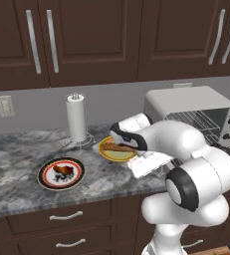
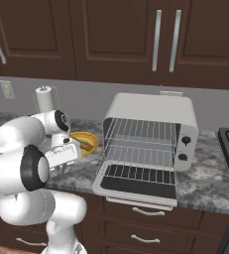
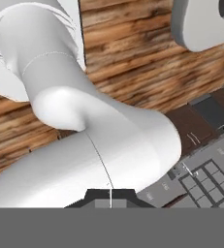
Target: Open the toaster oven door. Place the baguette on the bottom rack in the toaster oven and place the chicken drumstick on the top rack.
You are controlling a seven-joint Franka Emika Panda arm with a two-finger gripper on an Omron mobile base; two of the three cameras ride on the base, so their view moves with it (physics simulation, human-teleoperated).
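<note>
We found the boxy white toaster oven (image 2: 153,134) at the centre right of the right base view, its white-framed dark glass door (image 2: 138,182) already folded down flat. That left both thin silver wire shelves exposed, the top rack (image 2: 142,130) above the bottom rack (image 2: 140,155), and both were bare.

The long golden-brown baguette (image 1: 118,148) lay across a yellow plate (image 1: 115,155) at the centre of the left base view. The lumpy reddish-brown chicken drumstick (image 1: 62,172) sat on a red-rimmed dark plate (image 1: 47,181) at the lower left, well apart from the oven.

The arm's two-finger gripper (image 3: 110,194) had its tips pressed together; we saw nothing between them. Its wrist hung just beside the yellow plate, so we judged the loaf was next.

The grey marbled stone counter (image 1: 17,149) ran under dark brown cabinets; a white paper towel roll (image 1: 76,118) stood at its back.
</note>
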